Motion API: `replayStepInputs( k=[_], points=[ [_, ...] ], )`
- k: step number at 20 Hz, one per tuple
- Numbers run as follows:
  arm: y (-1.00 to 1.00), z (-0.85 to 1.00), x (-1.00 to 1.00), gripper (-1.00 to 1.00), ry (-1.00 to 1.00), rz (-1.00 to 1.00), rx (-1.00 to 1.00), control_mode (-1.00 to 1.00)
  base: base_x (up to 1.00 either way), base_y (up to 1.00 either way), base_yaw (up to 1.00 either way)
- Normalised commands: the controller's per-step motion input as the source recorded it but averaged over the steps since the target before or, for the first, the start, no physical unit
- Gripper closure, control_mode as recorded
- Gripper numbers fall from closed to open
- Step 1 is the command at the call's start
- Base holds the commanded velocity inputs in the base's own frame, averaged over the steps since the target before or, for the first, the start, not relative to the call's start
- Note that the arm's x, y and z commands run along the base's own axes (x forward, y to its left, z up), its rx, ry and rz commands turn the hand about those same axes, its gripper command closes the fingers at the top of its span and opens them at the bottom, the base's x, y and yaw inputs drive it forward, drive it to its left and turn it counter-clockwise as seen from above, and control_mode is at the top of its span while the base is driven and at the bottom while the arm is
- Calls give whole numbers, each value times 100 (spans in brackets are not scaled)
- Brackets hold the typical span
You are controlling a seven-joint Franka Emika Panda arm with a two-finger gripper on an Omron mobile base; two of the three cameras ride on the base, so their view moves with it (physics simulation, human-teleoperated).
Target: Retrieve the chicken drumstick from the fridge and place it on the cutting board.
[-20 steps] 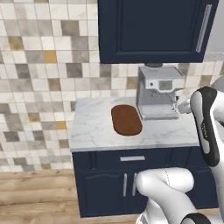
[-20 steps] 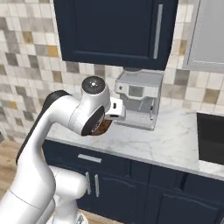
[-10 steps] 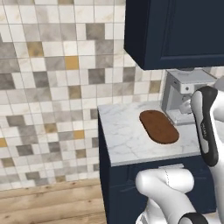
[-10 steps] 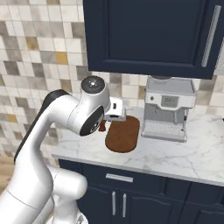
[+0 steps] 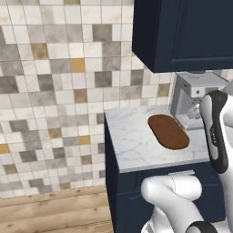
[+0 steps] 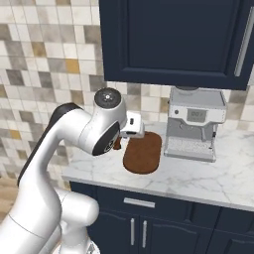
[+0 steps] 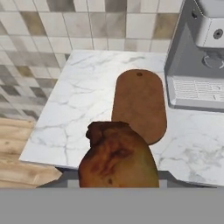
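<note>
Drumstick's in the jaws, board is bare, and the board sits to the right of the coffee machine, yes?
Not the side. The cutting board lies left of the coffee machine, as the right base view shows. The rest holds: the chicken drumstick is in the jaws in the hand view, and the board is bare.

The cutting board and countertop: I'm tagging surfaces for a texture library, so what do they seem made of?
The cutting board looks like matte reddish-brown wood, with a small hole near one end, though no grain shows. The countertop looks like polished white marble, going by its grey veining; it could be an imitation.
</note>
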Motion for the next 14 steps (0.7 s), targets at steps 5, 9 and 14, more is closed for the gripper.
replayStepInputs(
  k=[5, 9, 14],
  points=[
    [22, -29, 77, 100, 12, -1, -7, -100, 0, 0, 0],
    [0, -38, 83, 100, 20, 0, -9, -100, 0, 0, 0],
    [0, -58, 70, 100, 17, 0, -9, -100, 0, 0, 0]
  ],
)
